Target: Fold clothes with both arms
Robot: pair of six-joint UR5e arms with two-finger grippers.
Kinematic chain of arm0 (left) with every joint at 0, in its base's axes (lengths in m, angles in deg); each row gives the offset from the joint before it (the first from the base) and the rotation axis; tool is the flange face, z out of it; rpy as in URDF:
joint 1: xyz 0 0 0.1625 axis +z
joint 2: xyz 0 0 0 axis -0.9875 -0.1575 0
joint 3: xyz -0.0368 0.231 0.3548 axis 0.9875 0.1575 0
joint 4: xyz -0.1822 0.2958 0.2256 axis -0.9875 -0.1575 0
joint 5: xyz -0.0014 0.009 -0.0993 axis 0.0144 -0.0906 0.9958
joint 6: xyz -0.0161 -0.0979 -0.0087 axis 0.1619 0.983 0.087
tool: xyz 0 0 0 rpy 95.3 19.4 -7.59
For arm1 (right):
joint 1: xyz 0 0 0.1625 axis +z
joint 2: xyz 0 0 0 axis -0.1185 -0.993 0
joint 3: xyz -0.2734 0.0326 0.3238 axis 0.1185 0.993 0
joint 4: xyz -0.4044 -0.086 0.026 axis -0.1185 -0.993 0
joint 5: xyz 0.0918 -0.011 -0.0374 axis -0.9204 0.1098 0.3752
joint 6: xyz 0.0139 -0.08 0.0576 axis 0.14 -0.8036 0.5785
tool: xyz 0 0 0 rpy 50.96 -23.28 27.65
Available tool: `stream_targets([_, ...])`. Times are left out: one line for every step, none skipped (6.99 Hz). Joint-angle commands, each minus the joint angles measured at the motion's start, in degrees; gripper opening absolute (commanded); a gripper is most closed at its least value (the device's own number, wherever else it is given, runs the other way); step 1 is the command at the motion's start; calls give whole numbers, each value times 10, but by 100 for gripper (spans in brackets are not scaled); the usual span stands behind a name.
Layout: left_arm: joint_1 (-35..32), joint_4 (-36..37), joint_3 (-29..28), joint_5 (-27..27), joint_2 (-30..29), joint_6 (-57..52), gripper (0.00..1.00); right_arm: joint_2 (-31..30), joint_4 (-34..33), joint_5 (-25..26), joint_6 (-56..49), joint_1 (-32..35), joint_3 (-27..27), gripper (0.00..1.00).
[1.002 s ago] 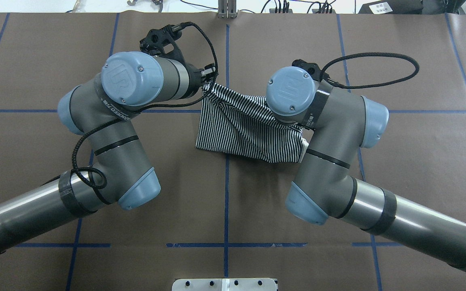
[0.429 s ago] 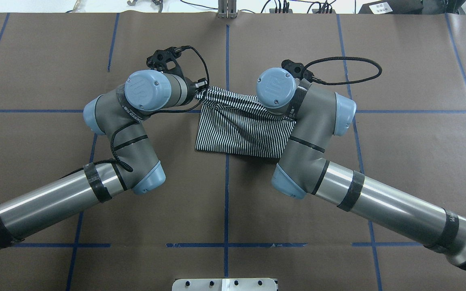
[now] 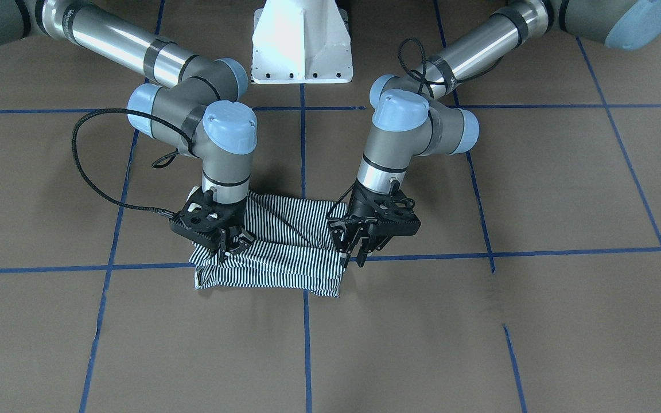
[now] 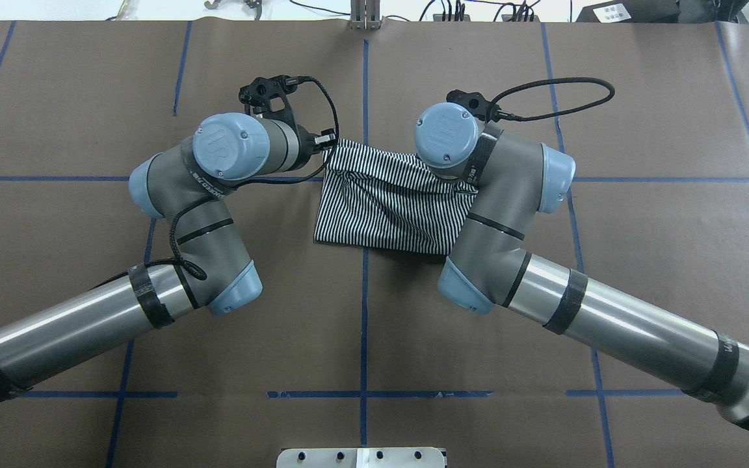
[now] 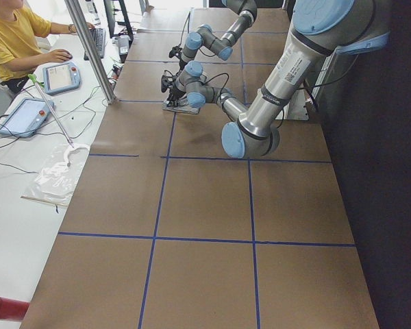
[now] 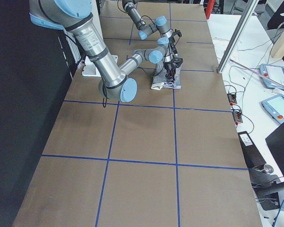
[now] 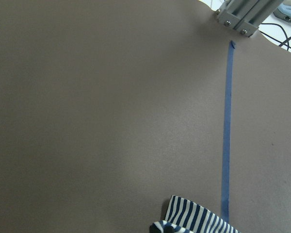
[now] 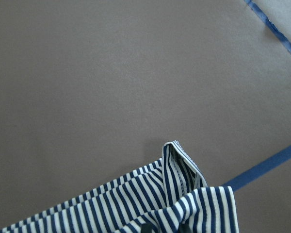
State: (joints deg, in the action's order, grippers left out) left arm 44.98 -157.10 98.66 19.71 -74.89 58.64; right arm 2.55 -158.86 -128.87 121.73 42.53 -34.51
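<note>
Big brown paper-covered table w/ blue tape grid fills most of the room. Over it are two grey jointed metal arms w/ light blue caps, the left arm and the right arm, both bent in toward the middle. Between them the navy-and-white striped polo shirt lies bunched into a rough rectangle near table centre, across the middle tape line.

The black left gripper is opening at the shirt's corner on its side, on the edge away from the robot. The black right gripper is letting go of the opposite corner, fabric puckering at the fingers.

Shirt looks light, soft, floppy, prob. a bit stretchy, and it lies on the table btw. the two grippers. Best held at corners or hem edges, all layers together, both sides level.
</note>
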Motion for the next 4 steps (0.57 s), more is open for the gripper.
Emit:
stream_targets([-30,-1,56,90,46,-109,100,22,-4,-37,-56,27,-11,100])
stream_targets([-31,-1,62,92,52,-109,100,35,-4,-33,-56,24,-15,100])
stream_targets([-31,-2,62,92,53,-109,100,43,-4,-20,-57,-2,-18,100])
stream_targets([-31,-1,61,92,53,-109,100,42,-4,14,-66,-22,-19,100])
